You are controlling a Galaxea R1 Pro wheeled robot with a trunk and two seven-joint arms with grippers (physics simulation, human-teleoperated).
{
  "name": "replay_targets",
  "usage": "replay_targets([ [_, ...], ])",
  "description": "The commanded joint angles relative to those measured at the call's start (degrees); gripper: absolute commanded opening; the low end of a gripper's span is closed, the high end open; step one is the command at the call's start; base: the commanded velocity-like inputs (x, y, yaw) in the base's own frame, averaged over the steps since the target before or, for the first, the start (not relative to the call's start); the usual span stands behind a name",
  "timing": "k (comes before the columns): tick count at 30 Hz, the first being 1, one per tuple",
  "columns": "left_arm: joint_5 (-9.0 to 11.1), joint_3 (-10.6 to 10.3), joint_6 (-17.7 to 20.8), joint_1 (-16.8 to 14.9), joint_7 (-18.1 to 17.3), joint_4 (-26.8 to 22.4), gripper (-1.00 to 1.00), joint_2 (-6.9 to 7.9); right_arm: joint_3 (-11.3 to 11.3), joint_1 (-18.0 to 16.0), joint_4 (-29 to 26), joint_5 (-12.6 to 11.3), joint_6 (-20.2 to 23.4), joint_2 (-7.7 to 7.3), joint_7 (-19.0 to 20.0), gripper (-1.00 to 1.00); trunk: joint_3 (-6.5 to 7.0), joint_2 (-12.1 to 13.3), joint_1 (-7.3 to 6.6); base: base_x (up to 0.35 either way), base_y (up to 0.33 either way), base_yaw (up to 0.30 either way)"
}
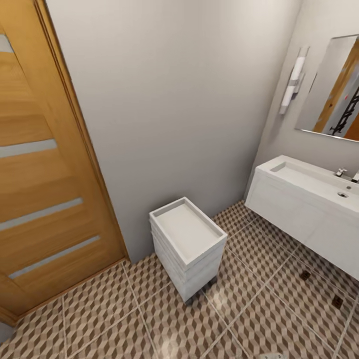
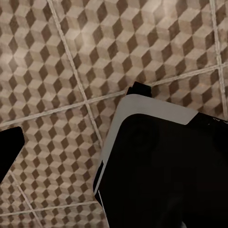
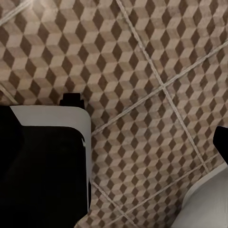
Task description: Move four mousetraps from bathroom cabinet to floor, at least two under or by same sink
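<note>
Two small dark rectangles lie on the bathroom floor [image 1: 279,304] at the lower right of the head view, one at [image 1: 304,274] and one at [image 1: 337,301], just in front of and partly below the white wall-hung unit that carries the bathroom sink [image 1: 319,182]; they look like mousetraps, though they are too small there to make out wire or red mark. Just below centre in that view a white drawer unit [image 1: 188,247] stands on the tiles against the grey wall, with a wooden door [image 1: 45,164] filling the left edge and a mirror [image 1: 331,89] at the upper right; the orange-brown cabinet is not among these. Turning to the left wrist view, patterned cube tiles spread across the top and left, and a dark body with a pale rim, part of the robot, takes the lower right; I cannot tell whether that hand is wide or narrow. The right wrist view gives the same tiles, a similar dark bulk at lower left and a white curve in the lower right corner; again the hand's state cannot be told. By my judgement each trap is light, stiff and thin, best pinched across the board's long edges, clear of the wire.
</note>
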Motion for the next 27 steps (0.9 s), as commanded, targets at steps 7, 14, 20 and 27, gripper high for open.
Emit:
replay_targets([
  [7,0.2,0.1,0.1,-0.1,0.1,0.0,1.00,-0.01,0.6,0.0,-0.1,-0.5,0.9,-0.02,-0.1,1.00,0.06,-0.1,0.00,-0.267,0.018,0.267],
  [14,0.2,0.1,0.1,-0.1,0.1,0.0,1.00,-0.01,0.6,0.0,0.0,-0.4,1.1,0.00,-0.1,1.00,0.50,-0.1,0.00,-0.137,0.004,0.191],
  [20,0.2,0.1,0.1,-0.1,0.1,0.0,1.00,-0.01,0.7,0.0,0.0,-0.4,1.2,0.05,0.0,1.00,0.97,-0.1,0.00,-0.033,0.001,0.128],
  [27,0.2,0.1,0.1,-0.1,0.1,0.0,1.00,-0.01,0.7,0.0,0.0,-0.4,1.2,0.07,0.0,1.00,1.55,-0.1,0.00,-0.010,0.000,0.108],
])
